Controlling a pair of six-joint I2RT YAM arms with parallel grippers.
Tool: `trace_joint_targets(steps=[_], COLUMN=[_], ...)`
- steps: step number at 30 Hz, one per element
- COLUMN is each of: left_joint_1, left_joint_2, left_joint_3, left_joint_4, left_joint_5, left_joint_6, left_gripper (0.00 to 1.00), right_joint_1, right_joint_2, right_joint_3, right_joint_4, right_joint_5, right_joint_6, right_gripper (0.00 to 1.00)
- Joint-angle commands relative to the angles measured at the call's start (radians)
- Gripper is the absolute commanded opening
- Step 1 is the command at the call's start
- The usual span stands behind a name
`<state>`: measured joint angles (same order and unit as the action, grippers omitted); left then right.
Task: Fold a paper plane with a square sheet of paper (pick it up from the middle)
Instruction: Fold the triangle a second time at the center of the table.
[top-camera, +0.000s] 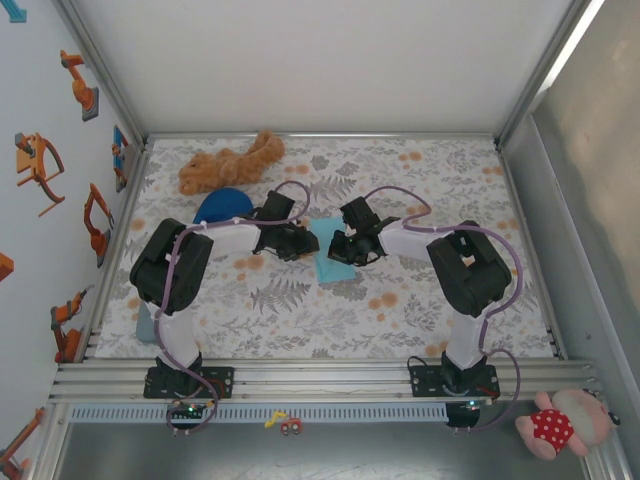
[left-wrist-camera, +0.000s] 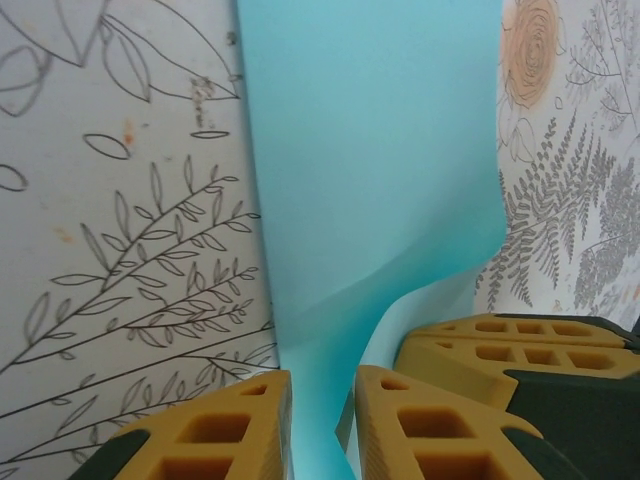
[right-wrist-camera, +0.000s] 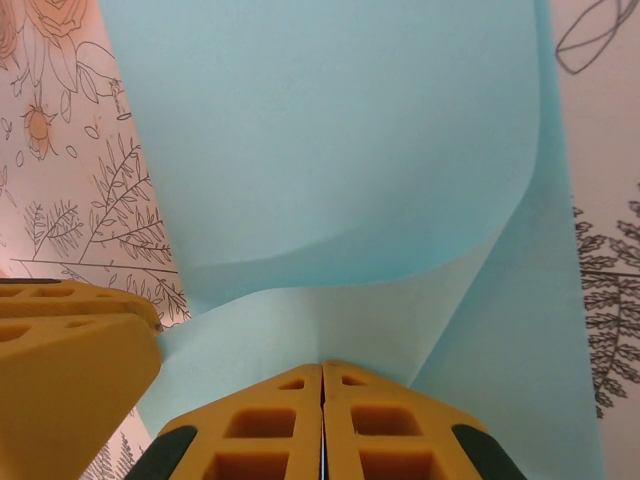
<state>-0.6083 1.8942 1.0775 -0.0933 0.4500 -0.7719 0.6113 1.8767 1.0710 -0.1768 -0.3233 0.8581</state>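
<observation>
The square sheet of paper is light cyan-blue and lies mid-table, bent up between both grippers. My right gripper is shut on the sheet's middle, and that part curls up off the cloth. My left gripper stands open by a narrow gap, with a raised fold of the sheet running through the gap. In the top view the left gripper and right gripper meet tip to tip over the paper. The right gripper's yellow fingers appear in the left wrist view, close beside the left ones.
A brown plush toy lies at the back left, with a dark blue dome just in front of it, near the left arm. The floral cloth covers the table. A pink plush sits outside the frame rail, bottom right.
</observation>
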Motion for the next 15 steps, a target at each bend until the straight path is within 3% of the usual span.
trace_joint_targets(steps=[1, 5, 15], left_joint_1=[-0.005, -0.006, -0.007], left_joint_2=[-0.005, -0.002, 0.032], left_joint_3=[-0.004, -0.004, 0.043], left_joint_4=[0.022, 0.024, -0.012], left_joint_5=[0.036, 0.037, 0.033], left_joint_6=[-0.001, 0.000, 0.066], left_gripper=[0.22, 0.15, 0.10], right_joint_1=[-0.002, -0.002, -0.001], right_joint_2=[-0.019, -0.023, -0.088], right_joint_3=[0.023, 0.022, -0.026], right_joint_4=[-0.020, -0.020, 0.023], right_joint_5=[0.013, 0.014, -0.065], right_joint_6=[-0.014, -0.015, -0.059], right_gripper=[0.08, 0.08, 0.09])
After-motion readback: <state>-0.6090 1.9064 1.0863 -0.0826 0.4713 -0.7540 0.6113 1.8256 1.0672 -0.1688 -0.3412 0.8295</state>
